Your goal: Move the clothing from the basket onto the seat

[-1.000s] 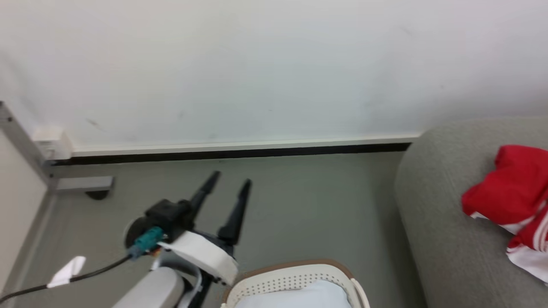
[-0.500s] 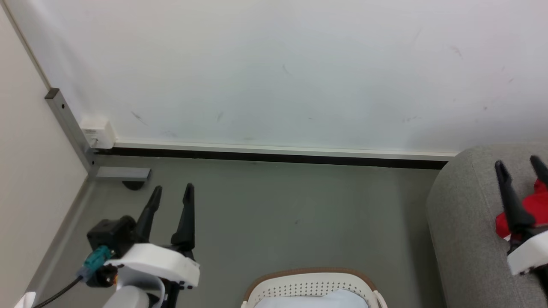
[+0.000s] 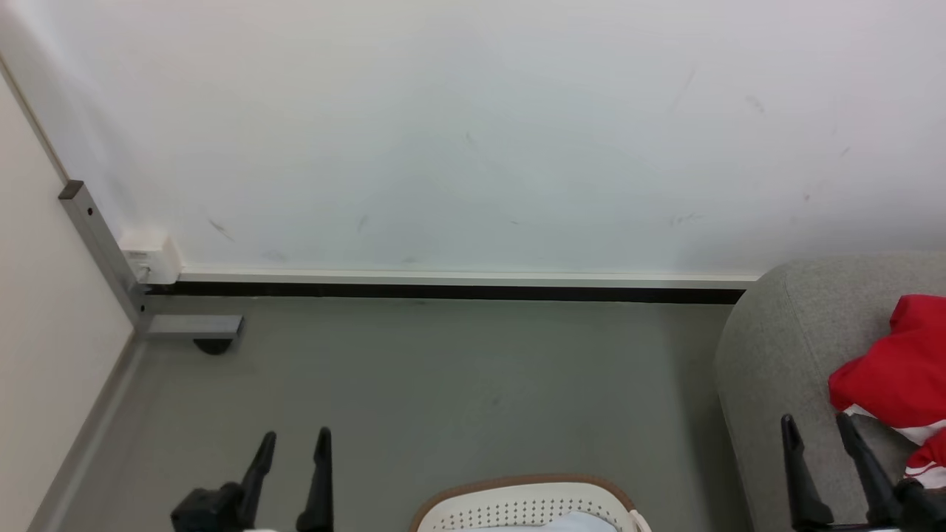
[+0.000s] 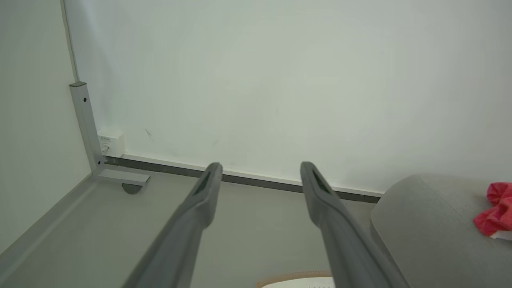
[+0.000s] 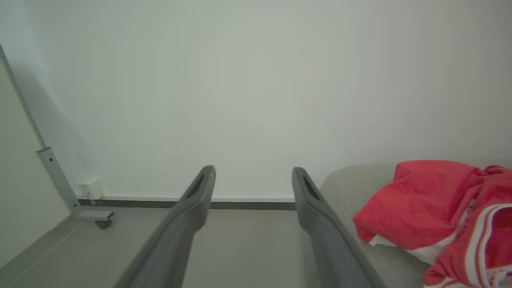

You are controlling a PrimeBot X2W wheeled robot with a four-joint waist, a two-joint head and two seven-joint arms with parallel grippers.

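Both grippers stand lower in the head view than half a second ago, more than the small shift of the camera explains, and the right gripper (image 3: 814, 421) no longer overlaps the red clothing (image 3: 890, 362). The left gripper (image 3: 295, 436) is at the lower left over the grey floor (image 3: 458, 384), its fingers apart and holding nothing. The right gripper is also open and empty, over the grey seat (image 3: 776, 347) and just beside the clothing, which lies on the seat at the right edge. The basket (image 3: 517, 486) shows at the bottom middle with a plain white cloth (image 3: 584, 522) inside.

From the left wrist view, the left gripper (image 4: 261, 166) points its spread fingers at the white wall (image 4: 280, 80). The seat (image 4: 420, 212) with the clothing (image 4: 496, 208) is at the far right, and the basket (image 4: 296, 276) rim is at the bottom edge.

From the right wrist view, the right gripper (image 5: 253, 171) is open with nothing between its fingers. The clothing (image 5: 432, 208) is heaped on the seat (image 5: 344, 184), apart from the fingers.
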